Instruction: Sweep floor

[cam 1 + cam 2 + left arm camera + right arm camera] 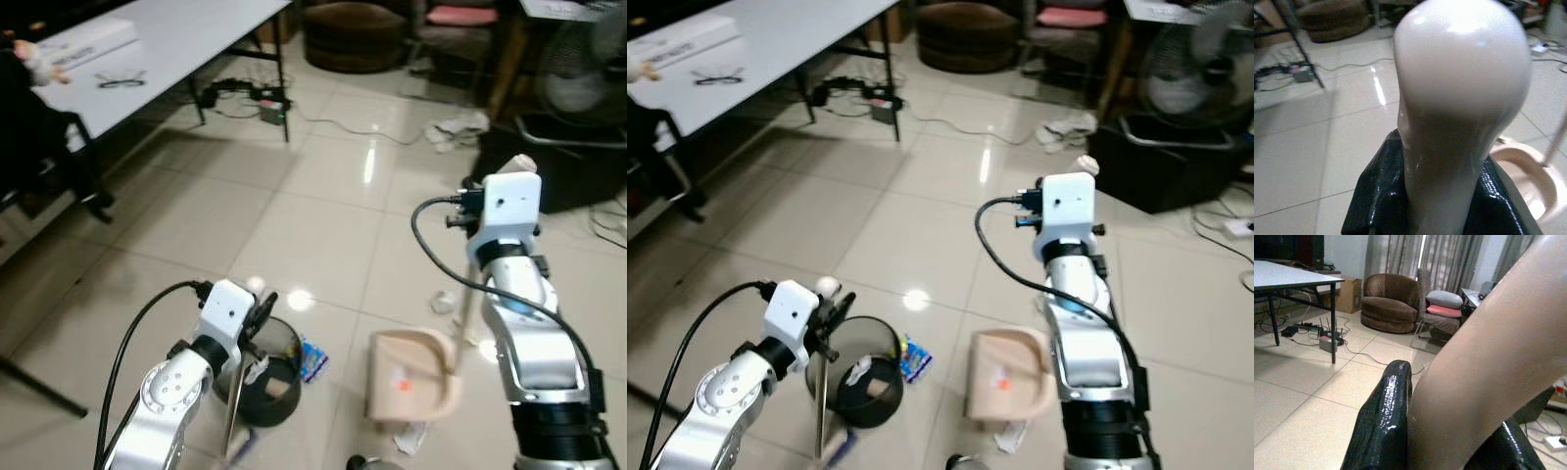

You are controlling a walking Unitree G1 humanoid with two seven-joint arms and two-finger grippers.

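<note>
While the left gripper (830,305) clamps the broom handle (1459,112) at 7 o'clock, the right gripper (490,211), forearm upright, grips the dustpan handle (1488,362) at 3 o'clock.

No text, label or number is legible — all too blurred.

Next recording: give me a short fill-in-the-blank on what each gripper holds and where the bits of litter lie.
1. The left gripper is shut on the white ______ handle.
2. The right gripper holds the beige plastic ______ by its upright handle.
3. The blue wrapper lies on the tiled floor between the black round bin and the ______.

Missing words: broom; dustpan; dustpan
</note>
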